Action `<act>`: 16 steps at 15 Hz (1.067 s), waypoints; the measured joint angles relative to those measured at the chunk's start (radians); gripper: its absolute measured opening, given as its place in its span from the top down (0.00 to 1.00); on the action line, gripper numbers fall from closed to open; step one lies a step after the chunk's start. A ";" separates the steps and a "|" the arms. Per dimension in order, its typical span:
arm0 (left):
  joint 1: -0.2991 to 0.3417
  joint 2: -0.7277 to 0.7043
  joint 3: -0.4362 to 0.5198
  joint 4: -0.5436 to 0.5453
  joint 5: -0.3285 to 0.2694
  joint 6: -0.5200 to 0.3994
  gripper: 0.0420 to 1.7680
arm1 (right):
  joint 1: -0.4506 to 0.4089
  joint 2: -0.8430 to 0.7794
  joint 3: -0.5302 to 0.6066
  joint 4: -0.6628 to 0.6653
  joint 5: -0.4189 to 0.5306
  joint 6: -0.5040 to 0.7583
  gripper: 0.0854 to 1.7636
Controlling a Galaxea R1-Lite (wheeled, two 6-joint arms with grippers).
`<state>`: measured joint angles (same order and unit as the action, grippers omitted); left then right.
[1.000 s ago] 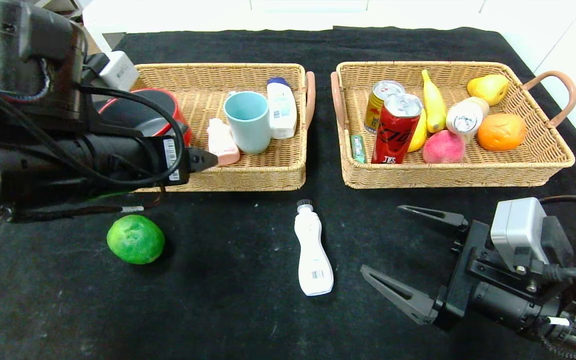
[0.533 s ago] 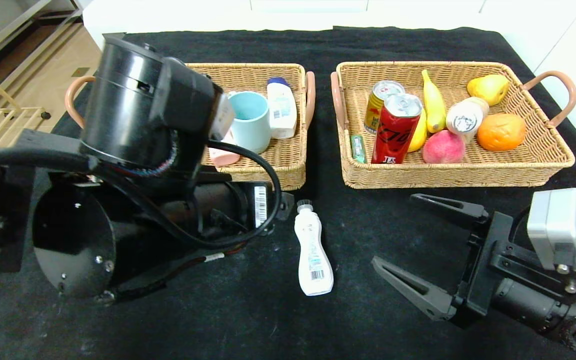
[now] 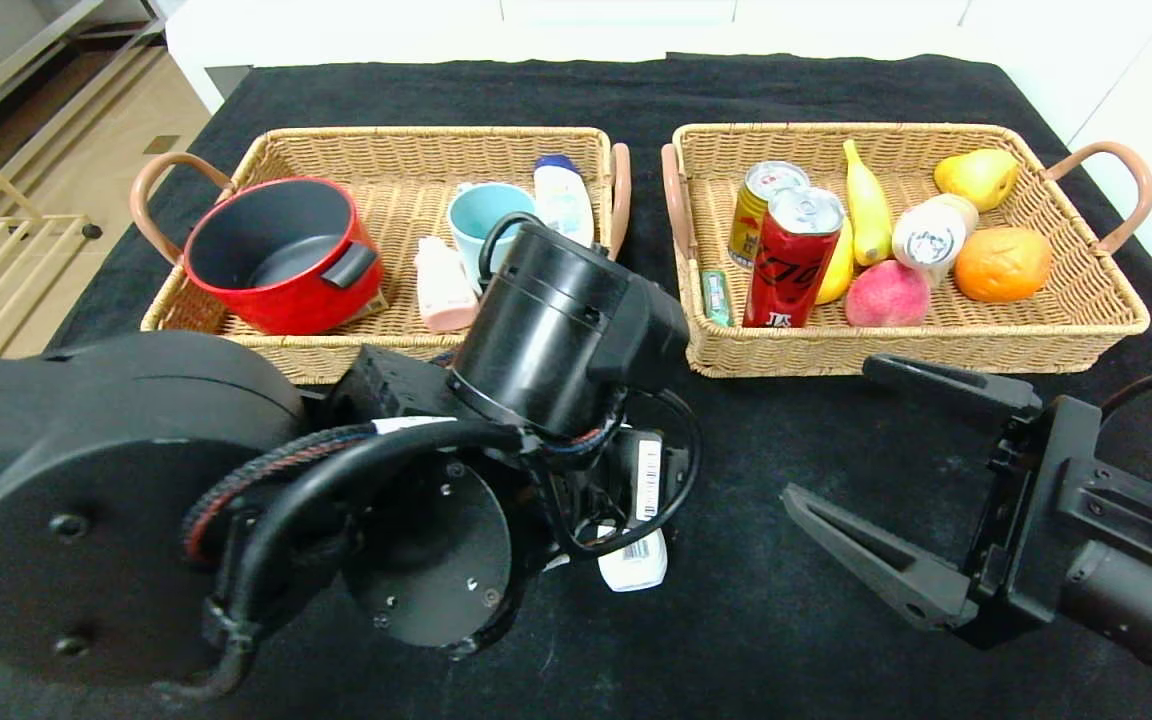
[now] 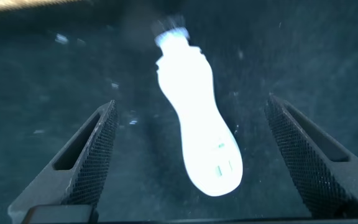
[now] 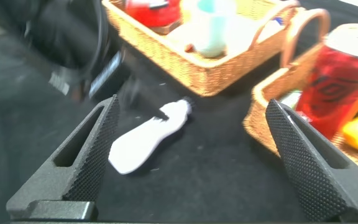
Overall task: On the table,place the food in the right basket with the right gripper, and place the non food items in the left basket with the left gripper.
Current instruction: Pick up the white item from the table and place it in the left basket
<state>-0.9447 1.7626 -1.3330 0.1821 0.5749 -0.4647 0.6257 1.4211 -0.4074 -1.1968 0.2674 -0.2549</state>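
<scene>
A white bottle (image 4: 197, 124) lies flat on the black cloth, straight below my left gripper (image 4: 191, 106). That gripper hangs over it, open wide, one finger on each side and neither touching. In the head view my left arm covers all of the bottle (image 3: 633, 565) except its base. My right gripper (image 3: 831, 430) hovers open and empty at the table's front right, and from there the bottle (image 5: 145, 137) shows off to one side. The left basket (image 3: 386, 140) and the right basket (image 3: 896, 350) stand side by side behind.
The left basket holds a red pot (image 3: 276, 250), a teal mug (image 3: 476, 215), a pink item (image 3: 441, 285) and a small white bottle (image 3: 561, 195). The right basket holds a red can (image 3: 791, 260), a banana (image 3: 866, 210), an orange (image 3: 1001, 262) and other food.
My left arm has swung from the left basket to the front centre, over the white bottle, and now hides the green fruit. My right gripper has risen slightly.
</scene>
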 joint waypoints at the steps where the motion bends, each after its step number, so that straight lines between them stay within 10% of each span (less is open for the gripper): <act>1: -0.007 0.019 -0.003 0.001 0.007 -0.013 0.04 | 0.000 -0.003 -0.003 0.000 -0.010 0.000 0.03; 16: -0.007 0.133 -0.022 0.002 0.016 -0.046 0.03 | -0.051 0.004 -0.039 0.030 -0.014 0.003 0.03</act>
<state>-0.9515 1.8953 -1.3551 0.1843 0.5911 -0.5109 0.5743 1.4253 -0.4460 -1.1670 0.2530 -0.2519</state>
